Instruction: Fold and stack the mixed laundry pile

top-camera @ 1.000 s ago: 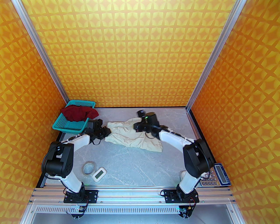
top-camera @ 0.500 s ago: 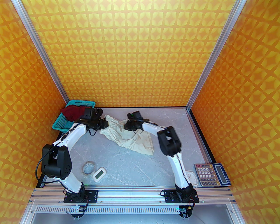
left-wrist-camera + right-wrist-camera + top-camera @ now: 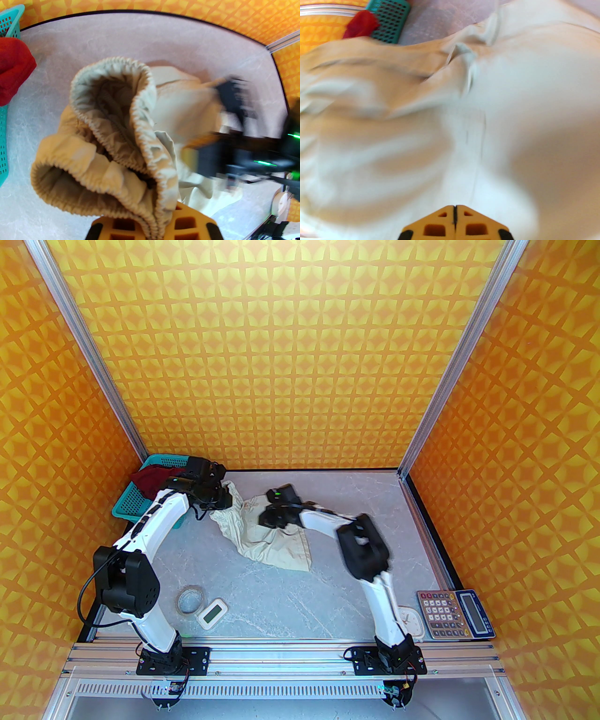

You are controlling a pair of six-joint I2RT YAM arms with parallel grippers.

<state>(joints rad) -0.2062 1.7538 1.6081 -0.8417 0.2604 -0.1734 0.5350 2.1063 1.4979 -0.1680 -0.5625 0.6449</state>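
The cream garment (image 3: 274, 547) hangs crumpled from my left gripper just left of the middle of the table. My left gripper (image 3: 227, 498) is shut on its gathered elastic band (image 3: 112, 131), which bunches up from between the yellow fingers (image 3: 187, 225). My right gripper (image 3: 265, 517) is shut on nothing, just over the cloth a short way to the right; in the right wrist view its yellow fingers (image 3: 438, 225) meet with the blurred cream cloth (image 3: 450, 121) beyond their tips. The dark red T-shirt (image 3: 149, 480) lies heaped in the teal basket (image 3: 133, 511), just behind my left arm.
A tape roll (image 3: 190, 600) and a small white device (image 3: 212, 612) lie near the left arm's base. A calculator (image 3: 454, 615) and a white object (image 3: 412, 618) sit at the front right. Metal posts and orange walls close in the table.
The left gripper has carried the cream garment left and toward the back; it has lifted and bunched narrower. The right arm has swung left, uncovering the calculator. The left arm has stretched toward the basket.
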